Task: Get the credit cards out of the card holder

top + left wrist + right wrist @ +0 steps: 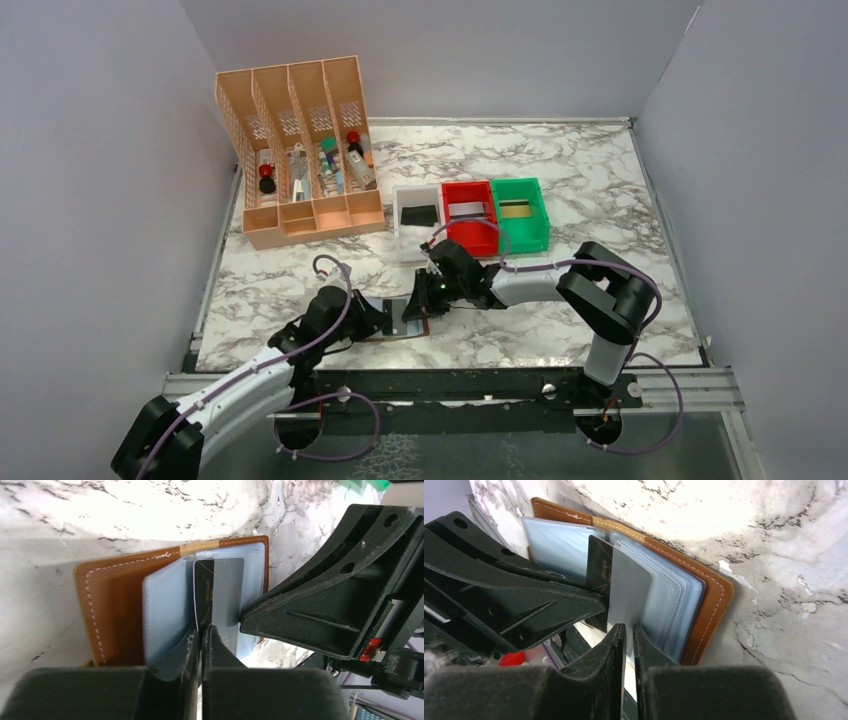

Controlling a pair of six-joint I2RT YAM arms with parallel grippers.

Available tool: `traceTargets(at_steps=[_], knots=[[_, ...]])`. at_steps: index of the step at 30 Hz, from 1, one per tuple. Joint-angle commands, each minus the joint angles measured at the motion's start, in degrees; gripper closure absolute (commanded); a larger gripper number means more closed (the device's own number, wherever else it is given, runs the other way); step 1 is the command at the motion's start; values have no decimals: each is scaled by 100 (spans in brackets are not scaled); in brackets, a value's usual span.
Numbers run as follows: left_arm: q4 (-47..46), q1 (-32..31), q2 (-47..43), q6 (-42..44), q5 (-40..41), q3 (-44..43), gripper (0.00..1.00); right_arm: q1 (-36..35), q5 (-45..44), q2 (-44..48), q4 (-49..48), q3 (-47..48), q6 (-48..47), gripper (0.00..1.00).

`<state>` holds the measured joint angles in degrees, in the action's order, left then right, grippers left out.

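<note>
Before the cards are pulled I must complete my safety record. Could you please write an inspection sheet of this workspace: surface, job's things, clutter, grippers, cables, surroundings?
Surface: marble table, no spill seen.
Job's things: card holder lies open near the front edge; a black card sticks out of a frosted sleeve.
Clutter: peach organiser at the back left; white bin, red bin and green bin in a row behind the arms.
Grippers: left gripper shut on the black card; right gripper shut on the card holder; the two are close together.
Cables: purple cables loop along both arms, none on the holder.
Surroundings: plain grey walls on three sides; nothing else seen.
</note>
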<state>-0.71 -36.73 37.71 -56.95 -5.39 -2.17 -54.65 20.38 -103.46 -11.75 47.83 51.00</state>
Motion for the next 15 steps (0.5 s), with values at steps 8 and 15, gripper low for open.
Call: traceTargets(at_steps=[8, 15], knots=[[985, -1, 112, 590, 513, -610, 100, -54, -1391, -149, 1485, -73, -306, 83], [1953, -1, -401, 593, 1072, -1007, 100, -50, -1841, 80, 1757, -87, -319, 84]])
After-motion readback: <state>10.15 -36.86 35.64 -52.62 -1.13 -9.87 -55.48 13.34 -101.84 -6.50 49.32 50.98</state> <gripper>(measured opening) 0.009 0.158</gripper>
